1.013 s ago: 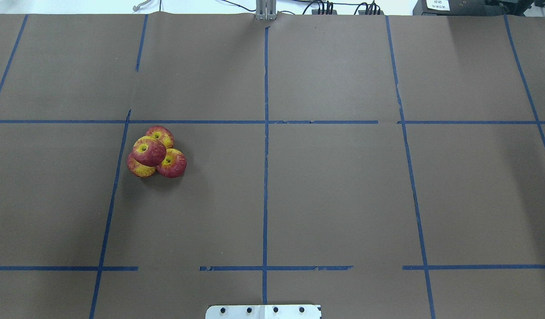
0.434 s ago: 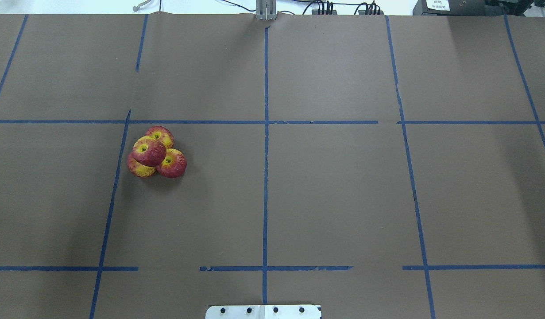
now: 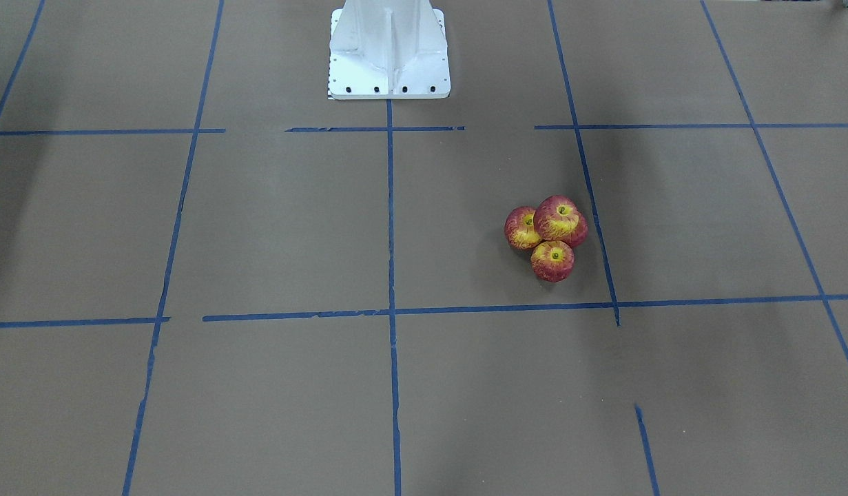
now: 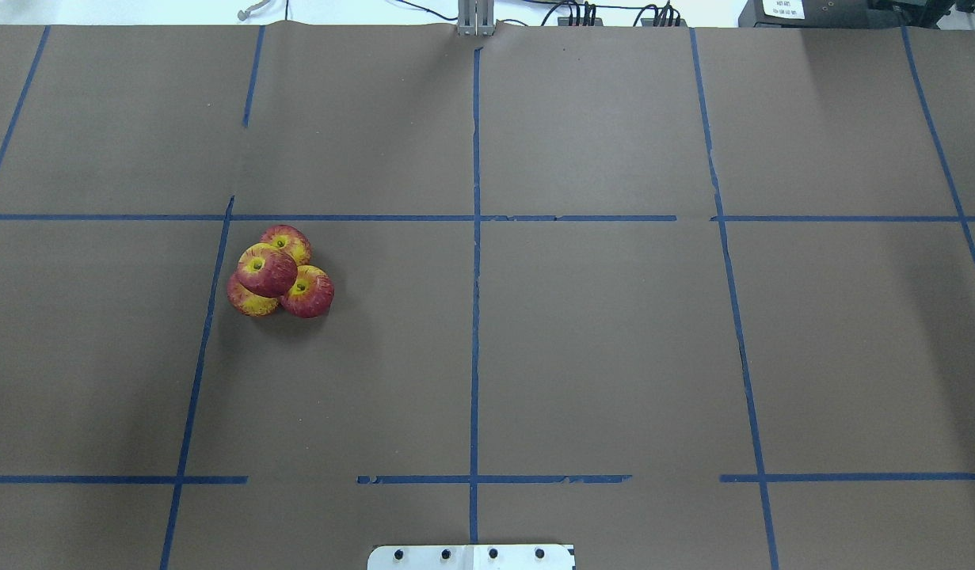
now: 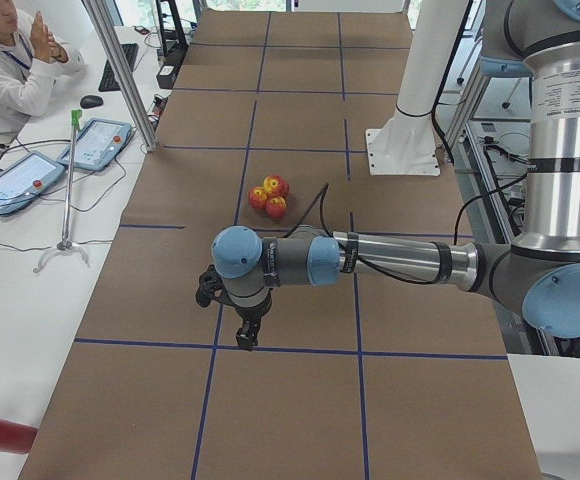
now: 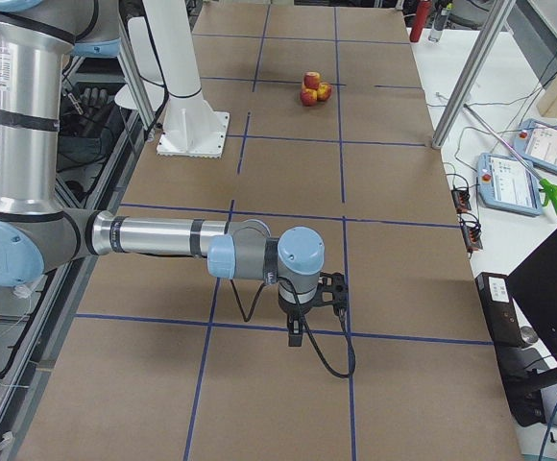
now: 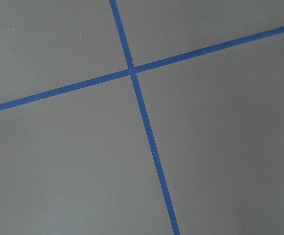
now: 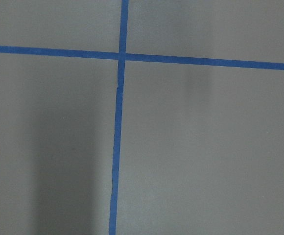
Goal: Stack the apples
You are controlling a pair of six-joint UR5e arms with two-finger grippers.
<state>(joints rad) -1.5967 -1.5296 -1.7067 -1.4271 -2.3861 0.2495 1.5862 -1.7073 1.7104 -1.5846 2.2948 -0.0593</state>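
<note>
Apples: apples (image 4: 279, 273), one atop three, touching, well apart from base plate (image 4: 471, 556), on its left.
Change: none since a second ago; pile unmoved, so the stack is likely done.
Grippers: left gripper (image 5: 246, 335), right gripper (image 6: 296, 331) — spread or pressed together, cannot tell.

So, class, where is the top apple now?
In the overhead view the top apple sits left of centre, resting on three other apples, just right of a blue tape line.
</note>
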